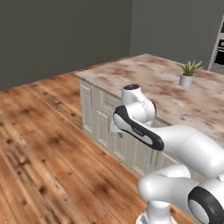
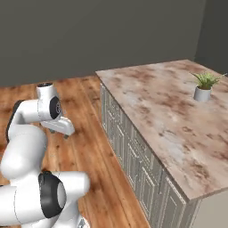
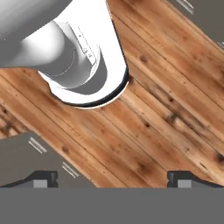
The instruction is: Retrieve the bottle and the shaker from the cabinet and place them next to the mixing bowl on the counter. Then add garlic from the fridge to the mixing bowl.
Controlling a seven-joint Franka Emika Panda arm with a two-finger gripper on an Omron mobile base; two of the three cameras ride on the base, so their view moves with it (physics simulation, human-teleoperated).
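The glossy white, rounded-segment robot arm (image 1: 183, 144) is showing dark black joint bands, a black-capped wrist, and small dark finger tips (image 3: 41, 178) on its gripper (image 3: 113, 178).

A small potted plant (image 1: 189, 72) with spiky green leaves sits in a pale grey pot (image 2: 202, 93) toward the far side of the slab. A wooden plank floor (image 1: 39, 144) of warm brown boards spreads below. Dark grey walls (image 2: 89, 31) rise behind. An oven (image 1: 218, 50) shows partly at the right edge.
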